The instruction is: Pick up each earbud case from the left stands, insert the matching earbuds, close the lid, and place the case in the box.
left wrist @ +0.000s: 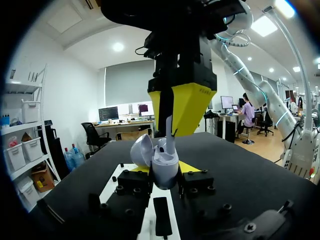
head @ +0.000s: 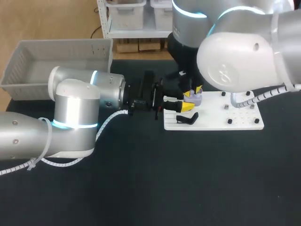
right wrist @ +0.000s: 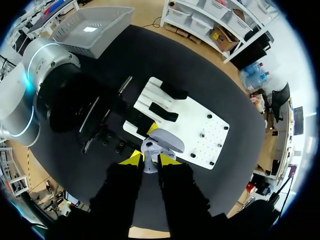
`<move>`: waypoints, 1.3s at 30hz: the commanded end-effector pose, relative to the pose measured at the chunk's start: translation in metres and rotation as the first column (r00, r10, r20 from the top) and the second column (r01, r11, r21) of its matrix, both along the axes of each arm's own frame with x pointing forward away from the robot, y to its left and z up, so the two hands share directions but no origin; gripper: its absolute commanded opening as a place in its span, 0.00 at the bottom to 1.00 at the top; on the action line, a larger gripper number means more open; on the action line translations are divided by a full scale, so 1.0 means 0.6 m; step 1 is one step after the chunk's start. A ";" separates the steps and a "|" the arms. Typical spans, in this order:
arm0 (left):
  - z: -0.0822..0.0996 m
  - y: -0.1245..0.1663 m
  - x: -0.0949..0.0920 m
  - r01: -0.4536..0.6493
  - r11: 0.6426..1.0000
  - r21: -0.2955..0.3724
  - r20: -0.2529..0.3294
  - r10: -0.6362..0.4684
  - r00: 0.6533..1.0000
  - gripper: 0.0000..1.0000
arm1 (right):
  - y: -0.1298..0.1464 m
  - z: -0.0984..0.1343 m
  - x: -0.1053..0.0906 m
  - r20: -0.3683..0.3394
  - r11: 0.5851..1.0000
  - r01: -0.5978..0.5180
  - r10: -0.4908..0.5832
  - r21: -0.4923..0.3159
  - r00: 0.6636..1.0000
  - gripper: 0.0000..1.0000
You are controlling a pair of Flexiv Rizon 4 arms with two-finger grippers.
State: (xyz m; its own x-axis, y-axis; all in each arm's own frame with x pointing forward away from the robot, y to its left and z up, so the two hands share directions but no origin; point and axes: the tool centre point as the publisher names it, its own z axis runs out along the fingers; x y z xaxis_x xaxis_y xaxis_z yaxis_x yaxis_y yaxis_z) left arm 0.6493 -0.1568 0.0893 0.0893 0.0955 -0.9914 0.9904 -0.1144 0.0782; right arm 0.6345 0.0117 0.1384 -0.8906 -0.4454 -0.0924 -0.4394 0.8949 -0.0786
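At the far left of the table a grey basket [head: 28, 80] is seen, well apart from the work. The left arm [head: 75, 108] is laid across the dark tabletop [head: 150, 188] from the left, with its wrist level and its fingers directed toward the white board [head: 235, 120].

The left gripper [left wrist: 165, 169] is closed onto the lavender earbud case [head: 195, 100], which is held at the far-left edge of the board. In the left wrist view a yellow tip is pressed against each side of the case body, so the fingers are set only as far apart as the case is wide. The case is kept upright, with its opening turned upward. Its lid [right wrist: 167, 140] is swung open and tipped back over the board.

The right gripper [right wrist: 149, 160] is brought straight down over the case from above. Its yellow fingers are drawn narrow and are clamped on a pale earbud [left wrist: 169, 135]. The stem of the earbud is held upright, its long axis vertical, and its lower end is set into the open case body.

On the near side, a black stand [head: 187, 118] is seen lying on the board just beside the held case, and small black pegs [head: 229, 121] are scattered over the rest of the board.
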 end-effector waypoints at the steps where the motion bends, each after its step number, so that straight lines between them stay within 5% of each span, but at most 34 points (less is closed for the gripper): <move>1: -0.001 0.000 -0.002 -0.005 1.000 -0.002 0.003 0.005 1.000 0.00 | -0.001 -0.001 0.000 0.003 1.000 -0.007 0.007 -0.002 1.000 0.00; 39: -0.001 0.000 -0.002 -0.005 1.000 -0.002 0.003 0.005 1.000 0.00 | 0.006 -0.002 0.006 -0.054 0.998 -0.053 0.050 -0.046 0.997 0.00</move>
